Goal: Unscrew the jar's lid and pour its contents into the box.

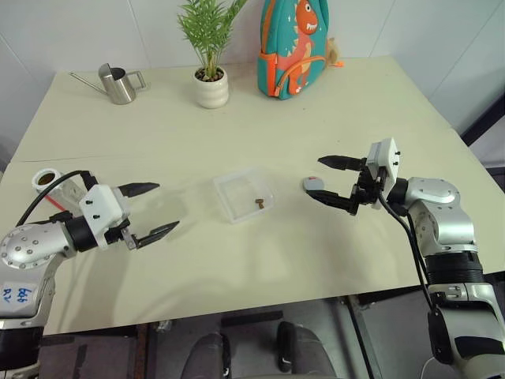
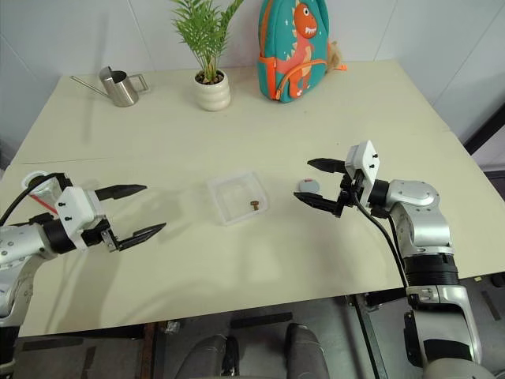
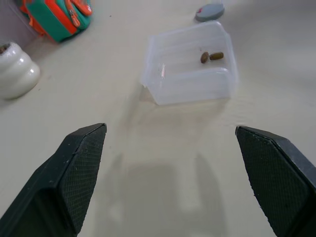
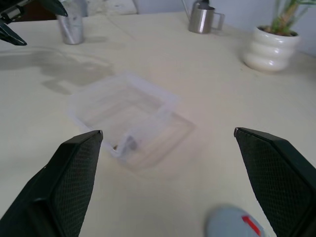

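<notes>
The clear box (image 1: 237,189) sits mid-table with two small brown bits of the contents (image 1: 259,203) inside. The grey lid (image 1: 313,184), marked with red, lies flat on the table just right of the box. My right gripper (image 1: 314,177) hovers open over the lid, pointing toward the box, with nothing between its fingers. The jar (image 1: 46,180) stands uncapped at the table's left edge, behind my left arm, with brown showing inside. My left gripper (image 1: 164,207) is open and empty, left of the box and pointing at it.
A steel watering can (image 1: 118,84), a white plant pot (image 1: 211,87) and a teal dinosaur backpack (image 1: 293,47) stand along the far edge. Bare tabletop (image 1: 237,260) runs in front of the box to the near edge.
</notes>
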Robot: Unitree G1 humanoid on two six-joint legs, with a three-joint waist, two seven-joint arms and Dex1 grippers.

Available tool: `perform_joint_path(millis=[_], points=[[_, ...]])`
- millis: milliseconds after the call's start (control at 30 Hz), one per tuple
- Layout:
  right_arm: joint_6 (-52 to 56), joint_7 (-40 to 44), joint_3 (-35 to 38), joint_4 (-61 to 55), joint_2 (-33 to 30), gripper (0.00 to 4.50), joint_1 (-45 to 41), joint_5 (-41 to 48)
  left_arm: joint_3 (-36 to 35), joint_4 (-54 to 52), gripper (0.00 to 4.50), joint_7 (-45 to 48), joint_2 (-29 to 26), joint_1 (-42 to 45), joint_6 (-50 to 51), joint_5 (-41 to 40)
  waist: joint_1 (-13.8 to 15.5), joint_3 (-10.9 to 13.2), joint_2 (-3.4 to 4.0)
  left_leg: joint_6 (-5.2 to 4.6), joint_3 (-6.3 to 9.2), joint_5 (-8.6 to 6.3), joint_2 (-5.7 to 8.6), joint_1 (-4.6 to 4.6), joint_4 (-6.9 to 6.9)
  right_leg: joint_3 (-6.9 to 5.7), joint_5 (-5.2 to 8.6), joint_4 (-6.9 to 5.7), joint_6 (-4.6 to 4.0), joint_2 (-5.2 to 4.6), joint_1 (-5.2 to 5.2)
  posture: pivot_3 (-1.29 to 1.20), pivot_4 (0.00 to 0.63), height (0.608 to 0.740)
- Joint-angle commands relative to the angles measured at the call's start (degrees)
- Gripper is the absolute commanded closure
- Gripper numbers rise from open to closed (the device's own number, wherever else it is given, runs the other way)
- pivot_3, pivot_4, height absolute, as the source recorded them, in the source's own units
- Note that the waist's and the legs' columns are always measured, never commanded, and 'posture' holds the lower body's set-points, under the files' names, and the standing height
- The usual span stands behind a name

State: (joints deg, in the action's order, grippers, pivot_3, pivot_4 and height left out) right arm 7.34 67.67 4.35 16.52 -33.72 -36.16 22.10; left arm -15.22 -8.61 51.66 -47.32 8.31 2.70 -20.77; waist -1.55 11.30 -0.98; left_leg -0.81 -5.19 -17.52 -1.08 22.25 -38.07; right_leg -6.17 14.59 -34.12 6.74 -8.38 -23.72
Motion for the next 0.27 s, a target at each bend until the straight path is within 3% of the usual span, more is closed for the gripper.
perform_joint_path(millis=[33, 267], points=[[1.7, -2.0, 2.8, -5.7, -0.9, 0.0, 2.7, 2.4, -0.3, 1.1, 0.04, 0.5, 0.5, 3.5, -0.7, -1.0, 0.0, 0.0, 0.0, 0.0, -0.01, 0.0, -0.02, 0.01, 0.01, 0.0, 0.0, 0.02, 0.0, 0.0, 0.0, 0.0, 0.15, 0.74], [3.7, -2.3, 3.2, -8.4, -1.5, 0.0, 4.9, 3.5, -1.4, -2.5, 0.04, -0.3, 1.6, 4.3, 4.5, -4.5, -0.1, 0.0, 0.0, -0.04, -0.11, -0.02, -0.03, -0.03, -0.03, 0.05, -0.03, 0.02, 0.06, 0.0, 0.0, 0.0, 0.15, 0.74]])
